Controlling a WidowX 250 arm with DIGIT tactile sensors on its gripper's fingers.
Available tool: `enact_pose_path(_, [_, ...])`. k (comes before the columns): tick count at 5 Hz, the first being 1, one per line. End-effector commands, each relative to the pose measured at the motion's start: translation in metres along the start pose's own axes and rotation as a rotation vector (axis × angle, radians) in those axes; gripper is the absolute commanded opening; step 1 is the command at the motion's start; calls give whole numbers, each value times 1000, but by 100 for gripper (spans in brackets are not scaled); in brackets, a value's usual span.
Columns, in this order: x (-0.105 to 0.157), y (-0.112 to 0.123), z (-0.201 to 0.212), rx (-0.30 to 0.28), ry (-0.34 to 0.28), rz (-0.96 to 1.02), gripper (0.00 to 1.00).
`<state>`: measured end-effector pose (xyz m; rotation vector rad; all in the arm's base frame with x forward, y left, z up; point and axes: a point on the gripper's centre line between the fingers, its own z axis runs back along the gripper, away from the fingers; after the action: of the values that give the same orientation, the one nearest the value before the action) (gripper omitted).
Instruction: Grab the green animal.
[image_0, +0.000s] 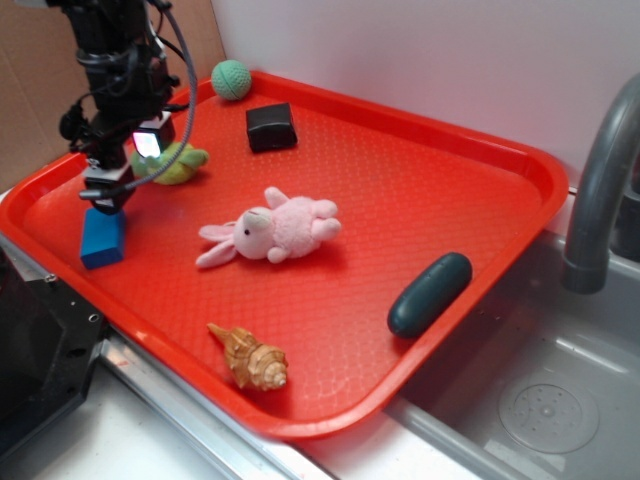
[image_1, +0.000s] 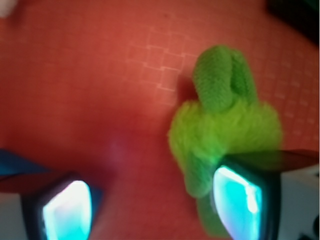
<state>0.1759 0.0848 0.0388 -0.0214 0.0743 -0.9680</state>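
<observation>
Jaws apart beside green animal (image_1: 225, 132)

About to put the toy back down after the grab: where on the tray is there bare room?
Widest bare patch: between the black box, the pink bunny and the dark oval, toward the tray's far rim. Crowded: the left end, where the gripper, green animal and blue block bunch together.

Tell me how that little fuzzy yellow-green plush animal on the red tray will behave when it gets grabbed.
The small fuzzy yellow-green plush animal looks soft, so it will probably squash between the jaws rather than resist. Its knitted green limbs look floppy and would likely dangle. It seems light, and its lumpy shape on the textured red plastic tray suggests it will not roll.
</observation>
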Motion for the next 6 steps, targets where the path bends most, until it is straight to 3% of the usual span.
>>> enact_pose_path(1, [10, 27, 32, 119, -22, 0, 100])
enact_pose_path(2, [21, 49, 17, 212, 38, -59, 100])
enact_pose_path(3, [25, 55, 6, 235, 44, -70, 100])
enact_pose_path(4, [29, 63, -13, 175, 59, -93, 100])
enact_pose_path(5, [29, 60, -16, 97, 38, -85, 0])
enact_pose_path(6, [28, 51, 0, 62, 33, 21, 0])
